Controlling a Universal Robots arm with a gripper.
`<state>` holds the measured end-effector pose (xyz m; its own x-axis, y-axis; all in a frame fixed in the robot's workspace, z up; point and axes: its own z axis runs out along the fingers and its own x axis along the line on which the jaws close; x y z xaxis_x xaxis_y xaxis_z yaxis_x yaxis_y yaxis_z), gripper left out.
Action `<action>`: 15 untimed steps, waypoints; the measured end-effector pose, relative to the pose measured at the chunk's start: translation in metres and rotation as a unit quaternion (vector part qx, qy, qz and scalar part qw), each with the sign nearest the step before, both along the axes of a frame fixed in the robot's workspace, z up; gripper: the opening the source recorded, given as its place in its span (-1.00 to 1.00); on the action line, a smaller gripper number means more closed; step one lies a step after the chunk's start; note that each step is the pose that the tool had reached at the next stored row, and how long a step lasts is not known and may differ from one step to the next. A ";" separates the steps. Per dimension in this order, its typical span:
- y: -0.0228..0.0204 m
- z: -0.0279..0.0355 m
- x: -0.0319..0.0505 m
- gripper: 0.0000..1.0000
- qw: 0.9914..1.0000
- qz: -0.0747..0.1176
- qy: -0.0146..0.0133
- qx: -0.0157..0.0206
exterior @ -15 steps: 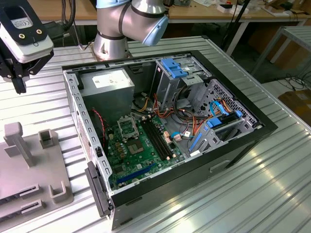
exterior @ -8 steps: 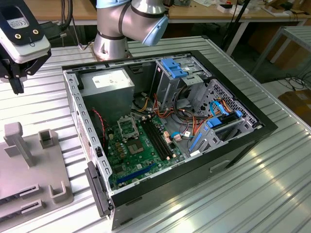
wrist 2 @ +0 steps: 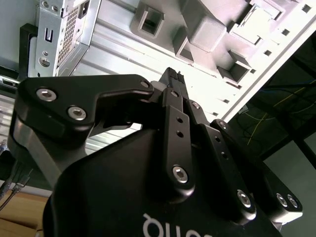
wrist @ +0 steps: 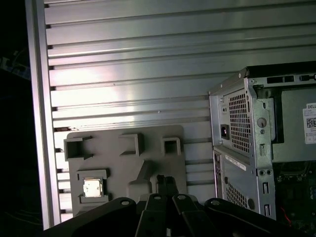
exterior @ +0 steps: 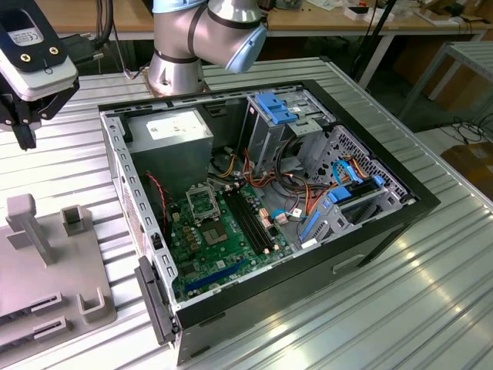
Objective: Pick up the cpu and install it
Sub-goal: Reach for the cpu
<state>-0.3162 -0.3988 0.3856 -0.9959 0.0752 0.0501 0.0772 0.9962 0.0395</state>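
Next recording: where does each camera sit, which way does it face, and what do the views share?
Exterior view: off the arm, above the table, looking down into the open computer case; the arm and hand show.
First wrist view: at the wrist, looking down past the hand at the grey holder carrying the cpu.
Second wrist view: at the wrist, looking along the hand toward the grey holder.
Shared: all three show the hand, grey holder and computer case.
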 end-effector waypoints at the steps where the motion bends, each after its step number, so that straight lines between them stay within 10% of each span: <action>1: 0.0000 0.0000 0.0000 -0.79 1.000 0.000 0.000 0.000; 15: 0.0000 0.0000 -0.0120 -0.79 1.000 0.000 0.000 0.000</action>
